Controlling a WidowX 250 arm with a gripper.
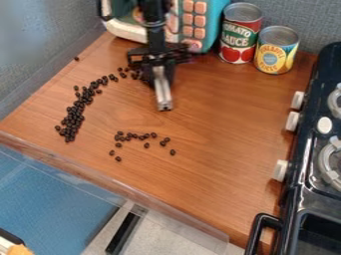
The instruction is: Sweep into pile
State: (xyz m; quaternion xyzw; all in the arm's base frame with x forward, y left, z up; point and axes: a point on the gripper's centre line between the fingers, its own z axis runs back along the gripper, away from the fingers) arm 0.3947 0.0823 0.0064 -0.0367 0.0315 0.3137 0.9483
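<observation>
- In the camera view, the small round black beads [79, 103] lie on the brown wooden bench [220, 139], at its left part, in a curved band; its long axis slants from beside the gripper [162, 74] down to the left.
- A shorter row of beads [135, 136] runs sideways below the gripper.
- The black arm [154, 20] comes from the top edge, nearly upright; I cannot tell if the gripper is wide or narrow.
- A long silver piece [162, 92] at the gripper points downward.
- Behind, red-green [240, 35] and yellow-blue [275, 52] metal cans stand upright; their contents are hidden.
</observation>
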